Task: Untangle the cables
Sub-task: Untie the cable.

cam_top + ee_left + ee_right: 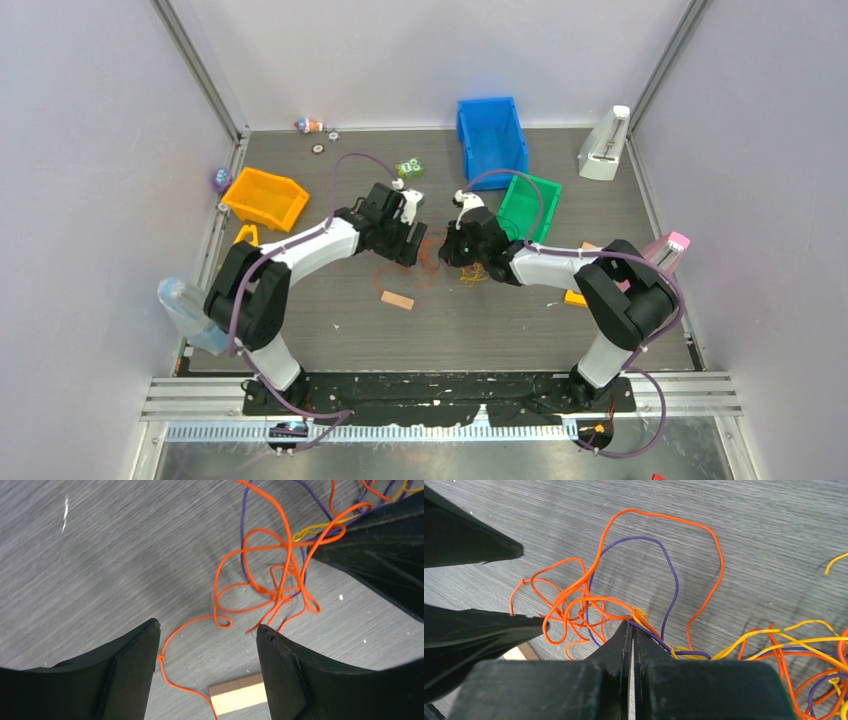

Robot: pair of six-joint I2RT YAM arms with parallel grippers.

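Cables (272,594) are pinched in the closed right end effector (632,624); the left end effector (207,627) hangs open, empty. Pulling hard could cinch them tighter.

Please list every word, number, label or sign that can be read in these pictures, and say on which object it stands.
No text can be read in any view.
Pale marks on the small green item at the back: too small to make out.
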